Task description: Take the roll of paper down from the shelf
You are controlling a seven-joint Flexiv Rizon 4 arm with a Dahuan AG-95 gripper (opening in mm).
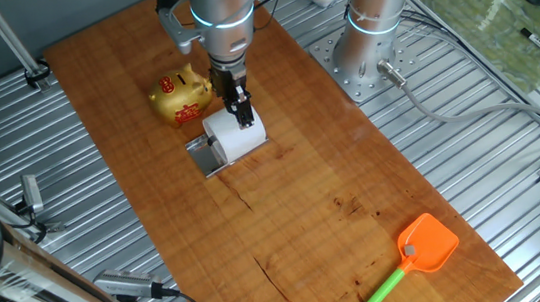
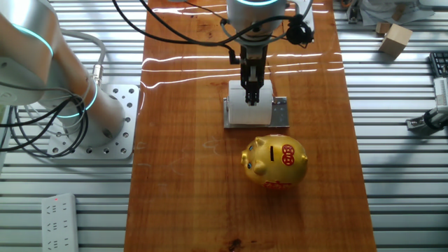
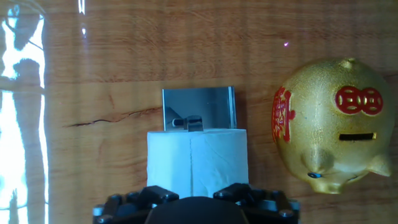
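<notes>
The white roll of paper (image 1: 233, 137) lies on the small shiny metal shelf (image 1: 204, 155) in the middle of the wooden table. It also shows in the other fixed view (image 2: 241, 112) and in the hand view (image 3: 197, 162), where the shelf's top (image 3: 199, 106) sticks out beyond it. My gripper (image 1: 243, 114) points straight down, with its black fingers (image 2: 252, 89) reaching the top of the roll. In the hand view the finger bases (image 3: 161, 198) cover the roll's near edge and the tips are hidden. The jaws do not grip the roll.
A gold and red piggy-bank figurine (image 1: 182, 96) stands close beside the shelf, also in the hand view (image 3: 329, 124). An orange toy shovel with a green handle (image 1: 417, 256) lies at the table's near right corner. The arm's base (image 1: 371, 55) sits on the metal frame beside the table.
</notes>
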